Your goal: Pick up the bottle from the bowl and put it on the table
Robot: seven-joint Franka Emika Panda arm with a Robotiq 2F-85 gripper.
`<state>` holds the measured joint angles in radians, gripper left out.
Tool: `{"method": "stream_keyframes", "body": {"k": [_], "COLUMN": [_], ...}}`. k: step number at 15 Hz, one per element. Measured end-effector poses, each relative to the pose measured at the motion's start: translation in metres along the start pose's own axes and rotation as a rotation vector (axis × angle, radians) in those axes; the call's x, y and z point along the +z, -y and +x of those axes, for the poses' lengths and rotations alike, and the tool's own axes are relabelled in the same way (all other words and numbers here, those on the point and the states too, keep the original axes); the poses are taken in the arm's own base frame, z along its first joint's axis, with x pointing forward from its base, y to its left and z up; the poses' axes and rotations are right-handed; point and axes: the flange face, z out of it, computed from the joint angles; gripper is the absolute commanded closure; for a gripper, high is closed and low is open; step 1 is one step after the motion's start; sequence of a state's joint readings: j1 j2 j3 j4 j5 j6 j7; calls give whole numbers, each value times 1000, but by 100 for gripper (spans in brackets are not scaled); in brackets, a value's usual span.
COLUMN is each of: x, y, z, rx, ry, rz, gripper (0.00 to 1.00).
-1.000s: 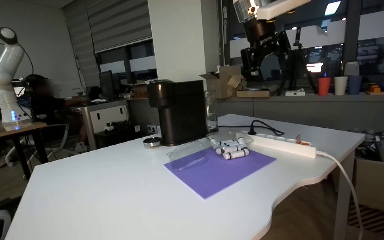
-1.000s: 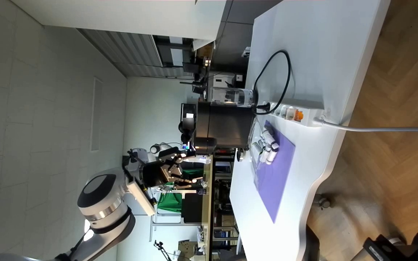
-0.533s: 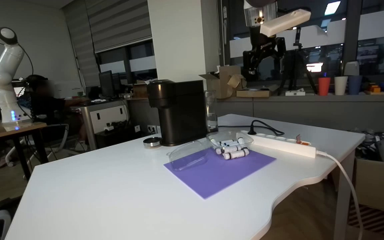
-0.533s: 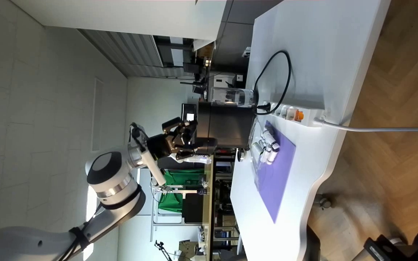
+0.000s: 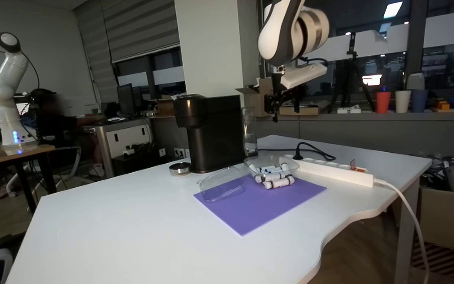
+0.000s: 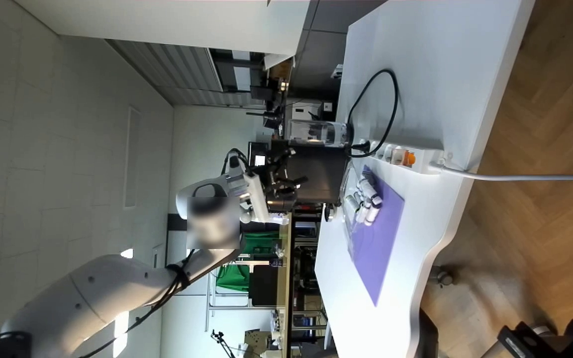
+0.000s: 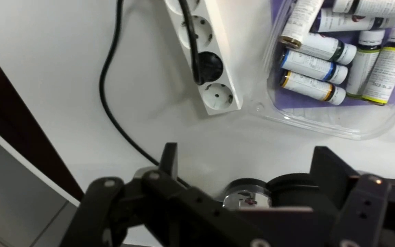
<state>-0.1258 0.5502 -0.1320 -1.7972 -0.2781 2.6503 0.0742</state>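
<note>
Gripper point(image 7: 247, 162), spread wide and empty, has just dropped nearer the table point(image 5: 124, 223), so the reach seems under way, though the small white bottles point(image 7: 309, 85), the wanted one not singled out, lie in the clear bowl point(image 7: 321, 129) below and to one side

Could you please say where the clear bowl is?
In the wrist view, the clear bowl is at upper right, beside the white power strip. In an exterior view, it overlaps the purple mat.
</note>
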Motion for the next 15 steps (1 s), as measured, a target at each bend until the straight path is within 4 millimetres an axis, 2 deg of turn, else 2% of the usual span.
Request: {"method": "stream_keyframes", "body": {"k": [4,8,11,15], "x": [39,60,72,87], "y": [46,79,96,104], "z": [19,29,32,32], "rx": [-39,-73,-95,-105], "ry": [78,179,229,274], "rz": [27,16,7,-1], "gripper": [0,0,0,0]}}
